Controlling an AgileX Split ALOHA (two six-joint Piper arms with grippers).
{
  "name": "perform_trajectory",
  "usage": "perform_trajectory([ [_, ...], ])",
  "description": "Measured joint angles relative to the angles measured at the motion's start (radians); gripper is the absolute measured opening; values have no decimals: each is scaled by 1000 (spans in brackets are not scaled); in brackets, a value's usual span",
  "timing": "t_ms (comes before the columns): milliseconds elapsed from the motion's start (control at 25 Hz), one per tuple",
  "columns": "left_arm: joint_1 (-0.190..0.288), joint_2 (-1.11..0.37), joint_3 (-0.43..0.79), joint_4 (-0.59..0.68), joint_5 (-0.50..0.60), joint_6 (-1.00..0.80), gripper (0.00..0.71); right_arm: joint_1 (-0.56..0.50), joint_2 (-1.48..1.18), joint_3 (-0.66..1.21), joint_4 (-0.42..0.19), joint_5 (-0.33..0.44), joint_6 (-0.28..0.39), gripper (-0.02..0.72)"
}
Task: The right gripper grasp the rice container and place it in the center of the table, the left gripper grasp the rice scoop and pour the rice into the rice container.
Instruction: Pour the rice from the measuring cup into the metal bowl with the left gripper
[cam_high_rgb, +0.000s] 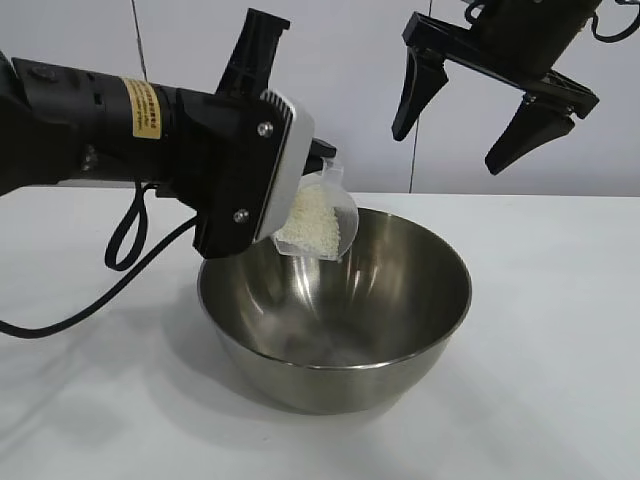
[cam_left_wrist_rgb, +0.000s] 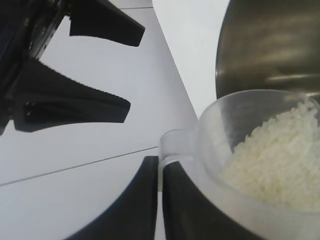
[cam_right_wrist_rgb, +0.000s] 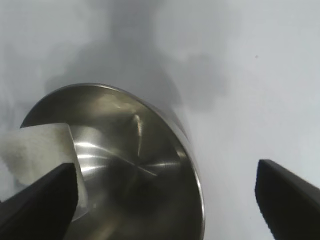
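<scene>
The steel rice container stands on the white table in the middle. My left gripper is shut on the tab handle of the clear rice scoop and holds it tilted over the container's left rim. White rice fills the scoop. In the left wrist view the fingers pinch the handle of the scoop, with rice inside and the container beyond. My right gripper is open and empty, high above the container's right side. The right wrist view shows the container below.
A black cable hangs from the left arm down to the table at the left. The right gripper also shows in the left wrist view, above the scoop.
</scene>
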Motion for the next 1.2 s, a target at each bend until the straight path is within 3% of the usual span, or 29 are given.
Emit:
perform_trajectory([
  [560,0,4,-3,13,-23,143,12,0,0,0,-2,14,-15,660],
  [1200,0,4,-95,216,16,153,12,0,0,0,-5,14,-25,660],
])
